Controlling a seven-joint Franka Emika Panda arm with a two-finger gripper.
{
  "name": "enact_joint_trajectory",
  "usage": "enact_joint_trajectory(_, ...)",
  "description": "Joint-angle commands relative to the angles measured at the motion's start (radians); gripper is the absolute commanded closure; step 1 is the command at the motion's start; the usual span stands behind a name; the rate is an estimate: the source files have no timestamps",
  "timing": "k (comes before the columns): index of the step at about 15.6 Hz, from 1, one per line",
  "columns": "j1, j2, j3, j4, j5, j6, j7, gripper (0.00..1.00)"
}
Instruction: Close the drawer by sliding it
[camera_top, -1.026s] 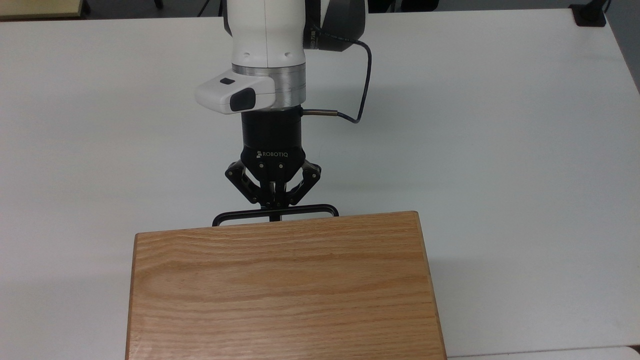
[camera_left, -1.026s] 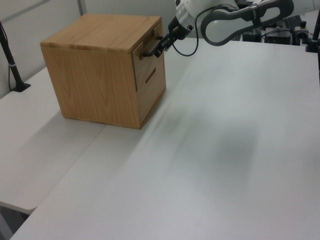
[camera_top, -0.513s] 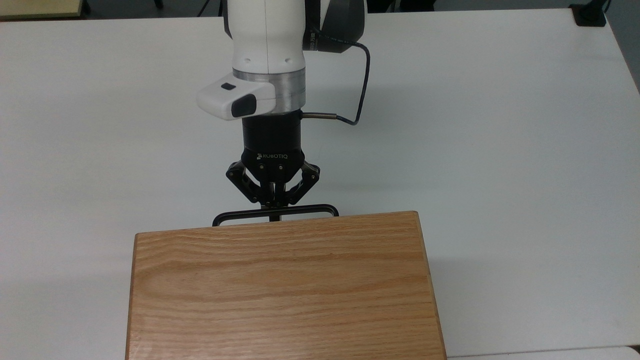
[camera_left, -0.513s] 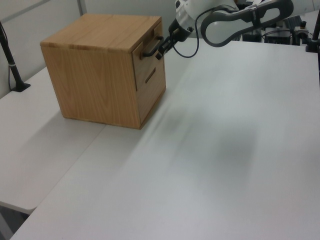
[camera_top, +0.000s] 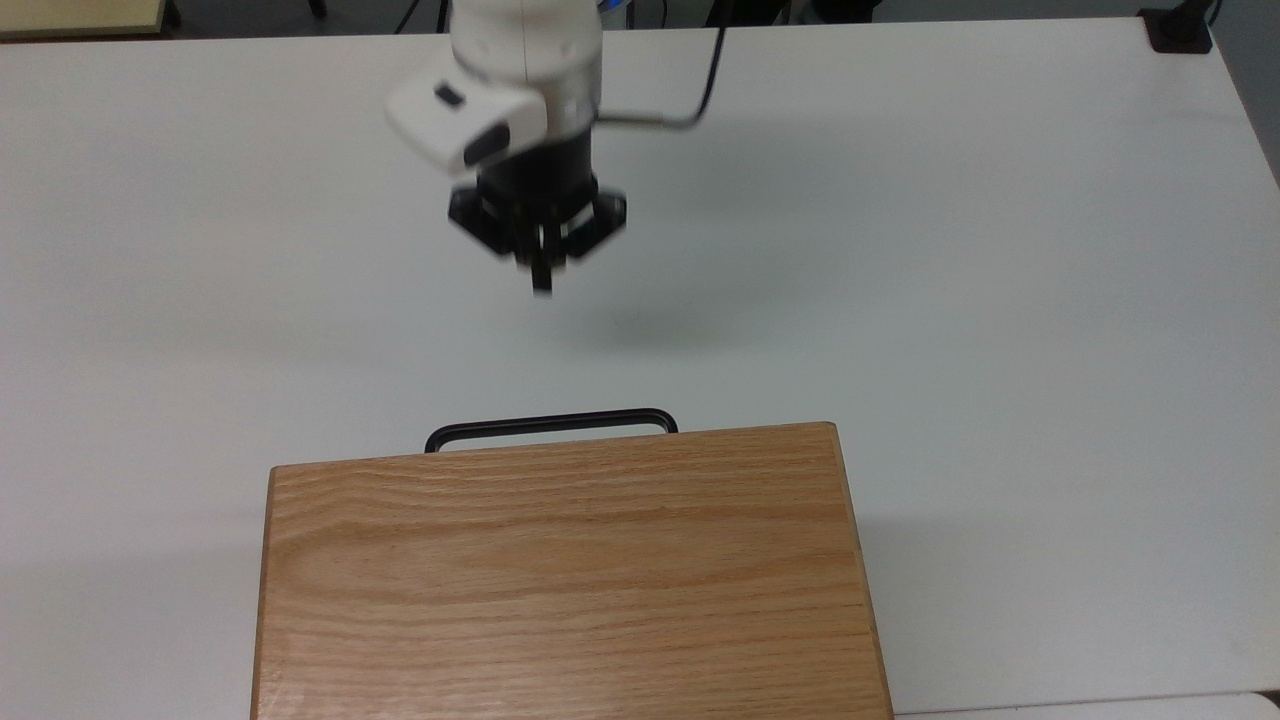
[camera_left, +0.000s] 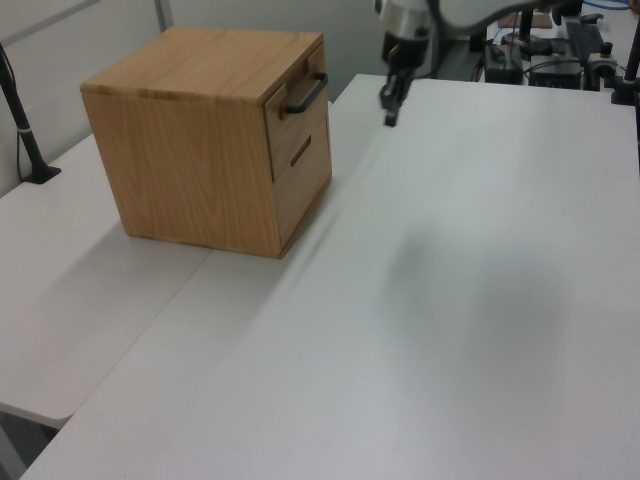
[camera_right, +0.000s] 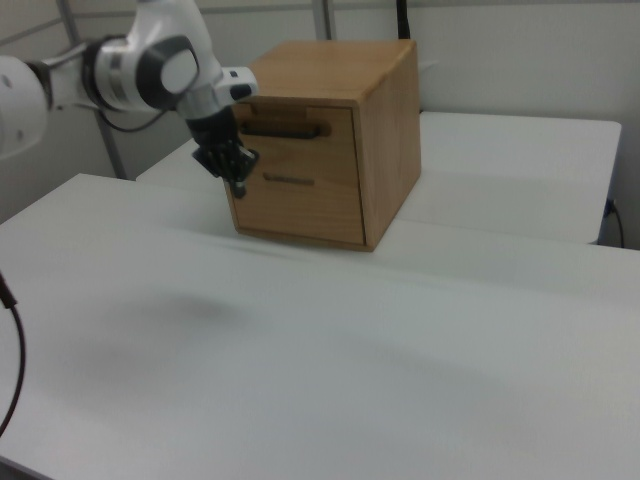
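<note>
pincer (camera_top: 541, 285) pulled back from drawer (camera_left: 300, 95) handle, fingers together, empty

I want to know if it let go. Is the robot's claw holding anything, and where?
Nothing. The claw hangs over the bare white table, fingers pressed together, well away from the drawer's black handle.

A: Top view: overhead, looking straight down on the white table (camera_top: 1000, 250), cabinet (camera_top: 560, 570) at the frame's bottom edge, arm entering from the top.

B: Left view: raised, oblique, set farther back; cabinet (camera_left: 200, 150) at upper left, its front facing the left view's right.

A: Right view: also raised, oblique (opposite side), cabinet (camera_right: 340, 140) at centre back.

B: Shared by all three: cabinet, gripper (camera_top: 541, 285), surrounding tabletop.
</note>
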Motion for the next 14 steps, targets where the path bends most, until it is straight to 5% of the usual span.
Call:
enact_joint_trajectory(1, -0.015, -0.169, -0.001, -0.097, 0.001, -0.183, -0.119, 1.00)
enact_joint_trajectory(6, -0.061, -0.330, 0.004, -0.212, 0.003, -0.241, -0.142, 1.00)
enact_joint_trajectory(9, -0.154, -0.347, 0.080, -0.211, 0.003, -0.272, -0.142, 0.94)
enact_joint_trajectory(11, -0.163, -0.339, 0.085, -0.203, 0.001, -0.295, -0.141, 0.56)
enact_joint_trajectory(12, -0.161, -0.338, 0.084, -0.203, 0.000, -0.298, -0.141, 0.46)
enact_joint_trajectory(14, -0.164, -0.338, 0.082, -0.203, 0.000, -0.295, -0.139, 0.00)
